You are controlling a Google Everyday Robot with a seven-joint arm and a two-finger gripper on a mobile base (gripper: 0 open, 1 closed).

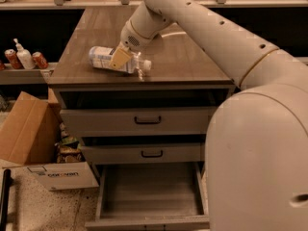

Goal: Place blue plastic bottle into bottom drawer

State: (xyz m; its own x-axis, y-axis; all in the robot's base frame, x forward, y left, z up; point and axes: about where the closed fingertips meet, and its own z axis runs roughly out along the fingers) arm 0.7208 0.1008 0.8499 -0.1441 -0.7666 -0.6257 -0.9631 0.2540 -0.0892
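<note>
The blue plastic bottle (pixel 102 57) lies on its side on the wood-grain cabinet top (pixel 192 57), near the front edge, its white cap pointing right. My gripper (pixel 122 59) is down over the bottle's middle, reaching in from the back right. The bottom drawer (pixel 149 191) is pulled wide open below, and its grey inside holds nothing.
The two upper drawers (pixel 144 121) with dark bar handles stand slightly ajar. An open cardboard box (pixel 29 134) sits on the floor at the left. A white pump bottle (pixel 23 57) and red cans (pixel 39 60) stand on a left shelf. My own body (pixel 260 167) fills the right side.
</note>
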